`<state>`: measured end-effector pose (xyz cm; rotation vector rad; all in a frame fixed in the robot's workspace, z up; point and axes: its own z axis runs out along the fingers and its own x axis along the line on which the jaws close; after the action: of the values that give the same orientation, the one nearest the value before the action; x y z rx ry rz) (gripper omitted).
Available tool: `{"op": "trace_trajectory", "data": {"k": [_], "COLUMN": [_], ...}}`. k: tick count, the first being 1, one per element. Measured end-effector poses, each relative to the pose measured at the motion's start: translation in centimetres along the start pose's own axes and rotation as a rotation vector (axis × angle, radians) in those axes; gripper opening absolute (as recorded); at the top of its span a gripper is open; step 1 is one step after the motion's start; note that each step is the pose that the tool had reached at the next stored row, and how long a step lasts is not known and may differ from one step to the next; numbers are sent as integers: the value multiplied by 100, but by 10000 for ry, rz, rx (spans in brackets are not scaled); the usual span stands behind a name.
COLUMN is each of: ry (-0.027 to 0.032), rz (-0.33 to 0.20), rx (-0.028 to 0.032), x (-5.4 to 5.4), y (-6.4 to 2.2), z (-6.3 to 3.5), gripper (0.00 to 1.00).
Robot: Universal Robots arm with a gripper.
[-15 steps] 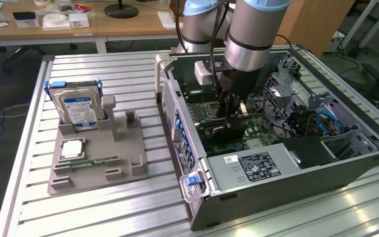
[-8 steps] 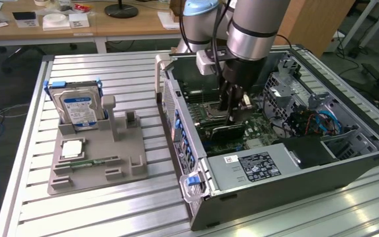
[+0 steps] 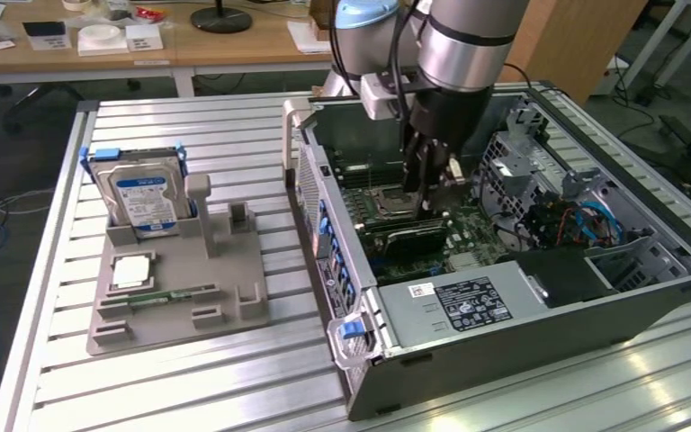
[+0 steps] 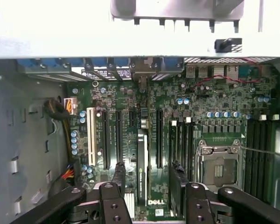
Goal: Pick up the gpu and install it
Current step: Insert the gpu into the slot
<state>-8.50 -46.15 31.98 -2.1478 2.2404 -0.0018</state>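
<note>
The gpu (image 4: 141, 163) stands edge-on in a slot of the green motherboard (image 4: 168, 102) inside the open computer case (image 3: 321, 189). From outside it shows as a dark card (image 3: 408, 236) low in the case. My gripper (image 4: 148, 169) hangs just above it, open, with one black finger (image 4: 119, 175) on each side of the card and a gap to both. In the exterior view the gripper (image 3: 430, 191) reaches down into the case from the silver arm. Nothing is held.
A grey fixture (image 3: 219, 310) on the exterior view's left holds a blue-labelled hard drive (image 3: 141, 193) and a small green memory stick (image 3: 154, 295). Inside the case are the CPU socket (image 4: 219, 165), a drive cage (image 3: 525, 162) and the power supply (image 3: 466, 301). The case walls close in around the gripper.
</note>
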Motion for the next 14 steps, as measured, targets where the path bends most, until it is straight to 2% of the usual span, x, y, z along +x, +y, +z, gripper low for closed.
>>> {"op": "trace_trajectory", "data": {"k": [3, 14], "ry": [11, -8], "rz": [3, 5], "rx": [1, 0], "x": [-1, -2], "y": [-1, -2], "z": [-54, -66], "gripper": [51, 51]}}
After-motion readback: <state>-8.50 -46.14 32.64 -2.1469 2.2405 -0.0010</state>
